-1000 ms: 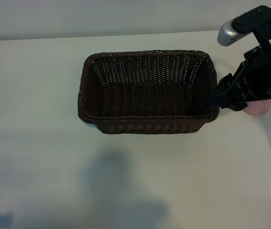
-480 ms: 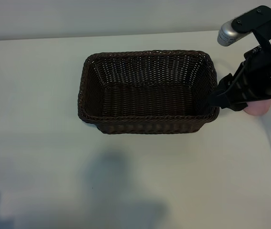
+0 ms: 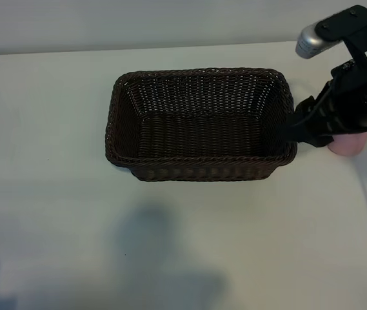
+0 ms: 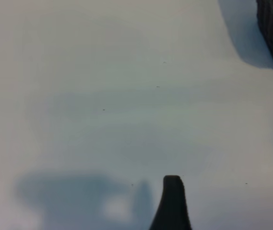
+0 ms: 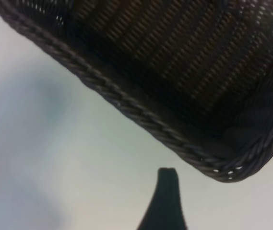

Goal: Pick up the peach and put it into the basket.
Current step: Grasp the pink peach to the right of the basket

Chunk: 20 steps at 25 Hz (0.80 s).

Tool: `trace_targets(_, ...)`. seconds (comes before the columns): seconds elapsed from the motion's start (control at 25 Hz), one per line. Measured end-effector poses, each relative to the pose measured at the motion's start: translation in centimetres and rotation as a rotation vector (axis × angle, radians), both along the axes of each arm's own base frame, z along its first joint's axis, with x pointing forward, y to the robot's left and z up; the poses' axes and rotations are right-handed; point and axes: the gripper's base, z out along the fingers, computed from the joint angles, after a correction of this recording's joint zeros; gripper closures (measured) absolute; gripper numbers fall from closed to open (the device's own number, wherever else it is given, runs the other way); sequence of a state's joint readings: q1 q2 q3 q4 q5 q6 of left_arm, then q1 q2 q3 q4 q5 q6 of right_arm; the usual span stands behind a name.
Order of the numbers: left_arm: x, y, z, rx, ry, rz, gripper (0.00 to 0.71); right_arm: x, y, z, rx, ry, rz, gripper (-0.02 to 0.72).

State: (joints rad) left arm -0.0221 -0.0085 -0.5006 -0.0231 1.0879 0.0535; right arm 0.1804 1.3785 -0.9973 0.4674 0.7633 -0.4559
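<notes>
Right arm (image 3: 347, 97) angled down over peach (image 3: 348, 144) beside basket (image 3: 199, 165), fingers wide

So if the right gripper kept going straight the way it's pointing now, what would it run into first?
Most likely the basket. The right gripper points down toward its near corner, jaws open, and the right wrist view shows the braided rim just ahead. It might instead meet the table just short of the basket; depth is unclear.
</notes>
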Motion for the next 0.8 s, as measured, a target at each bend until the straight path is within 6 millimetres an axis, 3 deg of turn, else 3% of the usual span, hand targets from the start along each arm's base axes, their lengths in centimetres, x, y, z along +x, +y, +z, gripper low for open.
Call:
trace_targets(0.2,0.0,0.0,0.0,0.002,0.000,0.002,0.115,0.2,-0.3,0.0,0.011,0.007,-0.081,0.109)
trace_targets(0.56,0.0,0.2,0.0,0.019,0.000,0.013,0.116,0.9,-2.3,-0.3,-0.144,-0.019,-0.271,0.109)
trace_targets(0.8,0.0,0.2,0.0,0.019,0.000,0.013,0.116,2.2,-3.0,-2.6,-0.236,0.034,-0.336,0.109)
